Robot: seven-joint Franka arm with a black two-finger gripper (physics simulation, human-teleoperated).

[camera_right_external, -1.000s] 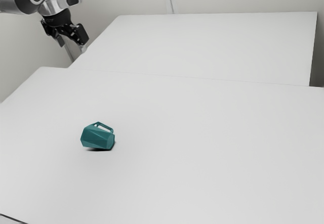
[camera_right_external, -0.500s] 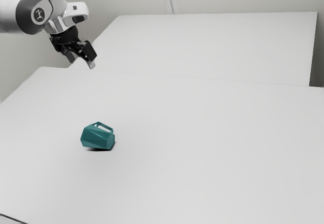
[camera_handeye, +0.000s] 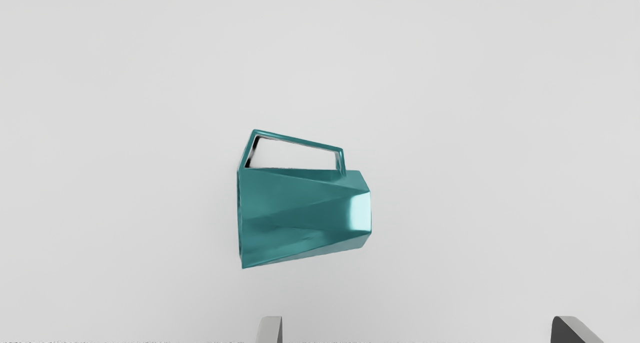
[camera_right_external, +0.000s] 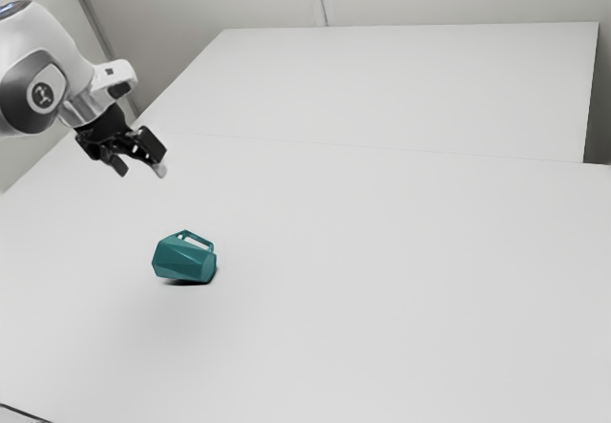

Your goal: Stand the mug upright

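Note:
My gripper (camera_right_external: 139, 171) hangs above the table at the exterior view's upper left, higher than the teal mug (camera_right_external: 183, 259) and apart from it. The faceted mug lies on its side on the white surface, its closed base toward the exterior view's right and its handle on the side away from that camera. In the wrist view the mug (camera_handeye: 305, 210) shows its whole side and angular handle. The gripper (camera_handeye: 417, 328) is open there, its two fingertips wide apart with nothing between them.
The white table (camera_right_external: 382, 289) spreads around the mug. Behind it, another white surface (camera_right_external: 410, 84) reaches toward the wall. A thin dark line (camera_right_external: 24, 412) crosses the exterior view's lower left corner.
My arm first moved toward the exterior view's right and down, then lower and back toward its left, bringing the hand down nearer the table. The mug has stayed where it was.

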